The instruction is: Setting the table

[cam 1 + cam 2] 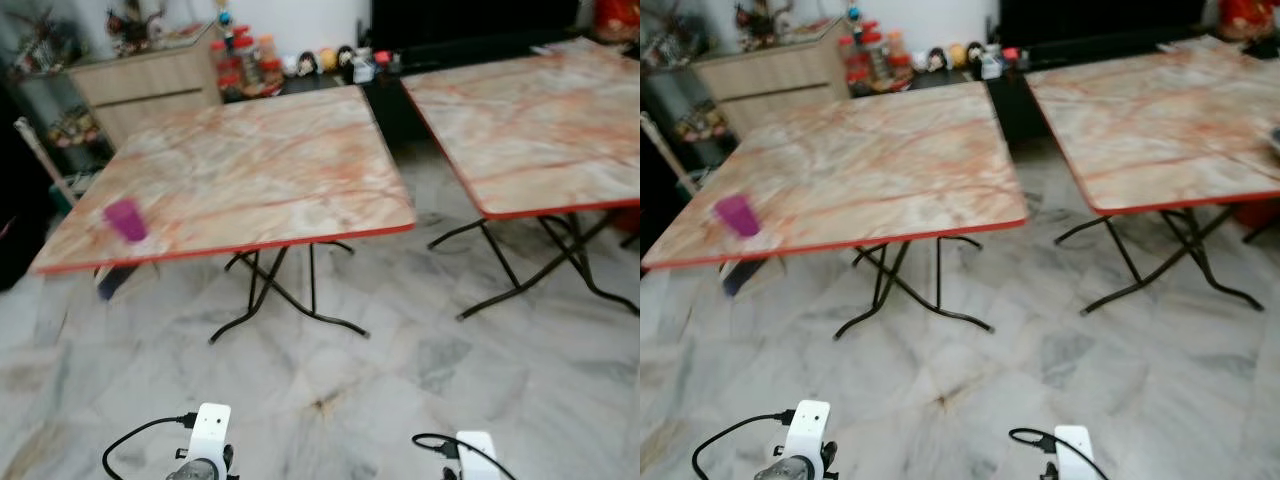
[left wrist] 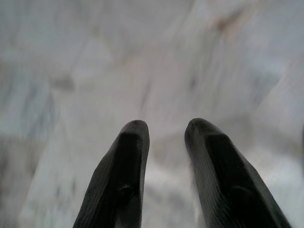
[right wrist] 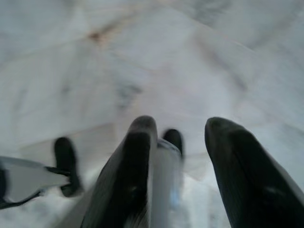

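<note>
Tables [image 1: 260, 170] come first from my left eye: two of them, marble-patterned with red edges, standing on black folding legs over a grey marble floor [image 1: 380, 390]. One purple cup [image 1: 126, 219] stands upright on the nearer table, close to its front left corner; the second table [image 1: 530, 120] is to the right, apart from the first. Behind them are one wooden cabinet [image 1: 150, 85] and a row of small figurines and jars [image 1: 300, 62], too blurred to count. Both my wrists show at the bottom edge, high over the floor.

My right eye gives the same two tables and the one cup [image 1: 737, 215].

Along my left wrist, my left gripper [image 2: 164, 130] has its two black fingers spread with a gap between them, nothing in it, pointed at the floor.

Along my right wrist, my right gripper [image 3: 178, 128] has its two fingers apart over the floor; a pale blurred thing lies by one finger, and I cannot tell what it is.
</note>
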Robot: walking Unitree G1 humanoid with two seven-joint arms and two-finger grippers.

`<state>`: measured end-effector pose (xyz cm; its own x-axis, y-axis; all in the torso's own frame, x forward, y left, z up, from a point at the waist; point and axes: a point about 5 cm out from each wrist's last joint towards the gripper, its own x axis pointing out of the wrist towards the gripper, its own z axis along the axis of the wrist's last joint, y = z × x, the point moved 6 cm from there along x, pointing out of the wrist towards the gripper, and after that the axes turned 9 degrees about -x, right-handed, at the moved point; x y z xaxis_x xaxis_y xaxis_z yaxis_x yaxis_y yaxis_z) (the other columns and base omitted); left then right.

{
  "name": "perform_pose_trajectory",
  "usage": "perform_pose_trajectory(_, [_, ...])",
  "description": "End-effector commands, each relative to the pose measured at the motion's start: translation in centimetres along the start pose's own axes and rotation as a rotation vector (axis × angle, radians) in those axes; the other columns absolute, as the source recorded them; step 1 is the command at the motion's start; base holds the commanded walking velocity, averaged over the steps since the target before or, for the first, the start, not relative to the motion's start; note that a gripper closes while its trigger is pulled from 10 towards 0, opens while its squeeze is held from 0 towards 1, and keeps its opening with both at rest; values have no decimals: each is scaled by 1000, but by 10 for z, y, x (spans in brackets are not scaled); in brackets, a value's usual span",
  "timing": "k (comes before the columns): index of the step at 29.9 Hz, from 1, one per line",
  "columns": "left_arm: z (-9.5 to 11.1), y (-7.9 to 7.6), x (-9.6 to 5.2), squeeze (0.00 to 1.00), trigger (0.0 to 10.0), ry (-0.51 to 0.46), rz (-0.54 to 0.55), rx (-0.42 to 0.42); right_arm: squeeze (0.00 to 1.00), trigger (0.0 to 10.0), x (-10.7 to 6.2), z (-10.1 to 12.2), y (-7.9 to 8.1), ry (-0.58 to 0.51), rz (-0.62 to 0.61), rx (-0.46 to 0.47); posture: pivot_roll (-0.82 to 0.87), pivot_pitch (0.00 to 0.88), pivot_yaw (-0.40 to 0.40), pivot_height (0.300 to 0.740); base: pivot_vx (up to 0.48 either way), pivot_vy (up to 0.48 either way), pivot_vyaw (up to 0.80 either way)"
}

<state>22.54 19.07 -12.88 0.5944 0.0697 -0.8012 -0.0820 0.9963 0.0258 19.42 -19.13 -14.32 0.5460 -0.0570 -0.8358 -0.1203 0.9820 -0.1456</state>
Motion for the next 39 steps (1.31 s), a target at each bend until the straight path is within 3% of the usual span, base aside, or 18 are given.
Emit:
perform_pose_trajectory(1, [-3, 1, 0, 0, 10000, 12, 18, -19, 0, 10000, 1, 9, 3, -21, 27, -45, -138, 0, 59, 740, 0, 0, 0])
perform_pose_trajectory(10, [-17, 10, -4, 0, 10000, 20, 55, -65, 0, 10000, 5, 44, 23, -97, 108, -144, -89, 0, 28, 740, 0, 0, 0])
perform_pose_trajectory(20, [-18, 20, -5, 0, 10000, 2, 96, -111, 0, 10000, 4, 54, 45, -124, 187, -209, -49, 0, 3, 740, 0, 0, 0])
perform_pose_trajectory(34, [-4, 22, -3, 0, 10000, -20, 101, -99, 0, 10000, 5, 55, 41, -131, 164, -217, -84, 0, 23, 740, 55, 0, 36])
perform_pose_trajectory(39, [-1, 20, -2, 0, 10000, -23, 97, -95, 0, 10000, 5, 50, 36, -118, 147, -154, -98, 0, 32, 740, 283, 0, 205])
